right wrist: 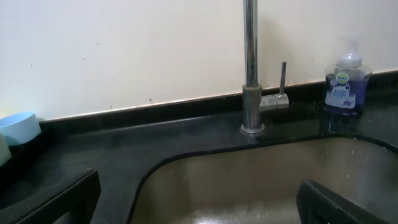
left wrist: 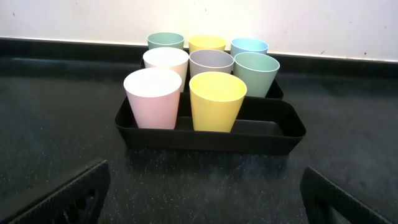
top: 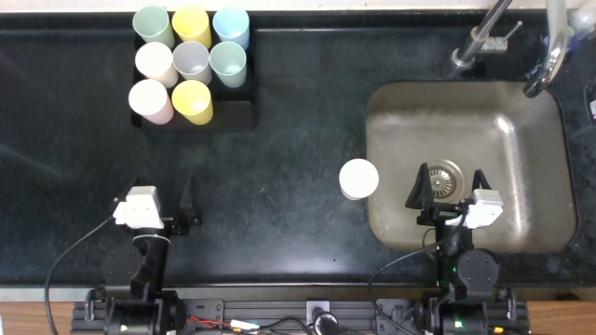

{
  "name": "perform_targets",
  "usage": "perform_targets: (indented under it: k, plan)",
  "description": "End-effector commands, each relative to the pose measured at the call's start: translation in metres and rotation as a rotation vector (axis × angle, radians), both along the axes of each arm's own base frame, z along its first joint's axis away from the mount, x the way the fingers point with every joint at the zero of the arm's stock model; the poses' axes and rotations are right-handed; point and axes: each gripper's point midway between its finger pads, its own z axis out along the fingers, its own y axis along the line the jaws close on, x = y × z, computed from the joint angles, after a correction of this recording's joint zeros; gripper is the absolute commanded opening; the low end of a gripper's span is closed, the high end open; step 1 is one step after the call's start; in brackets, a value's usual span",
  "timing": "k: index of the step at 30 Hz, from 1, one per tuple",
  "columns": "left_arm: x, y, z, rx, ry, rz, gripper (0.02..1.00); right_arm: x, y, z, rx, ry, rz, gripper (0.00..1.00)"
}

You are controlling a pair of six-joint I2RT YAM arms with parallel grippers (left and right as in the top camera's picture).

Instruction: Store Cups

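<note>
A black tray (top: 237, 113) at the counter's back left holds several upright cups in pastel colours, among them a pink cup (top: 151, 100) and a yellow cup (top: 192, 100) in its front row. The front-right slot of the tray is bare. In the left wrist view the tray (left wrist: 273, 134) lies straight ahead, pink cup (left wrist: 153, 98) and yellow cup (left wrist: 217, 101) nearest. A single white cup (top: 358, 179) stands on the counter against the sink's left rim. My left gripper (top: 164, 199) (left wrist: 202, 190) is open and holds nothing. My right gripper (top: 450, 186) (right wrist: 199, 202), open and holding nothing, hangs over the sink.
The steel sink (top: 521, 140) takes up the right side, its drain (top: 447, 175) below my right gripper. A tap (right wrist: 250, 68) stands behind the sink, with a soap bottle (right wrist: 347, 84) to its right. Bare black counter (top: 279, 186) lies between tray and sink.
</note>
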Motion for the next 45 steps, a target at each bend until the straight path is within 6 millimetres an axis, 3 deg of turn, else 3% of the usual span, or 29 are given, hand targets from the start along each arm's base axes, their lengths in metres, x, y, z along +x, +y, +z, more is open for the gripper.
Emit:
perform_targets:
  k: [1,11,13,15,18,21,25,30,33,38,42,45]
  plan:
    - [-0.001,-0.001,0.001,0.019,-0.004,-0.013,1.0,0.0,0.002,-0.004,-0.003,0.001,0.011,0.996]
    - [-0.001,-0.001,0.001,0.019,-0.003,-0.013,1.0,0.001,0.006,-0.004,-0.003,0.001,0.031,0.998]
    - [-0.001,-0.001,0.001,0.019,-0.003,-0.013,1.0,0.0,0.004,0.004,-0.004,-0.027,0.022,0.998]
    - [-0.001,-0.001,0.001,0.019,-0.003,-0.013,1.0,-0.002,0.001,0.021,-0.004,-0.066,0.001,0.998]
    - [-0.001,-0.001,0.001,0.019,-0.003,-0.013,1.0,-0.014,0.001,0.066,-0.003,-0.12,0.002,0.998]
    - [-0.001,-0.001,0.001,0.019,-0.003,-0.013,1.0,-0.031,0.001,0.101,-0.004,-0.07,0.005,0.998]
    - [-0.001,-0.001,0.001,0.019,-0.003,-0.013,1.0,-0.041,0.001,0.125,-0.004,0.144,0.001,0.998]
    - [-0.001,-0.001,0.001,0.019,-0.004,-0.013,1.0,-0.026,0.002,0.145,-0.112,0.509,0.033,0.998]
    - [-0.001,-0.001,0.001,0.019,-0.004,-0.013,0.998,-0.022,0.006,0.136,-0.256,0.78,0.114,0.996]
    - [-0.001,-0.001,0.001,0.019,-0.004,-0.013,1.0,-0.02,0.034,0.094,-0.396,1.182,0.29,0.998]
    - [-0.001,-0.001,0.001,0.019,-0.003,-0.013,1.0,-0.01,0.062,0.057,-0.471,1.358,0.404,0.998]
    - [-0.001,-0.001,0.001,0.019,-0.004,-0.013,1.0,0.004,0.079,0.038,-0.501,1.398,0.477,1.0]
